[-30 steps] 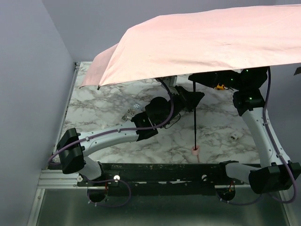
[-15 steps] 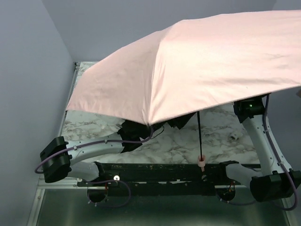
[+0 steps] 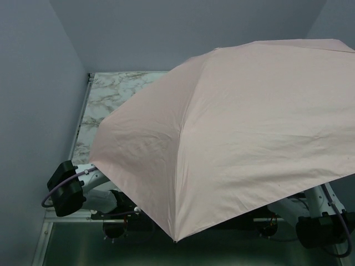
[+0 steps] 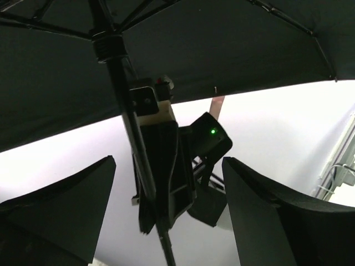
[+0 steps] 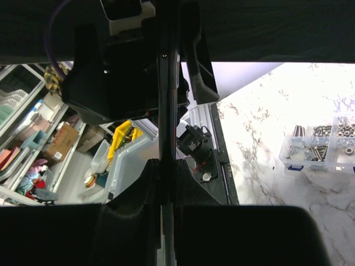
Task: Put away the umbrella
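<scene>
The pale pink umbrella (image 3: 238, 127) is spread open, and its canopy hides both grippers and most of the table in the top view. In the right wrist view my right gripper (image 5: 166, 169) is shut on the slim dark shaft (image 5: 167, 83), which runs straight up between its fingers. My left gripper (image 4: 168, 166) is open beneath the dark underside of the canopy (image 4: 222, 44). The shaft (image 4: 119, 83) and the right arm's wrist pass through the gap between its fingers, touching neither. The handle is out of view.
A bare corner of the marble table (image 3: 111, 91) shows at the back left. A clear box of screws (image 5: 319, 144) lies on the marble (image 5: 266, 127). Storage bins and a yellow object (image 5: 119, 138) sit off the table edge. The arm bases (image 3: 66, 185) stick out below the canopy.
The canopy has tipped down toward the camera, now covering both arms and most of the table. My left gripper let go of the shaft and opened; the right one tightened on the shaft.
</scene>
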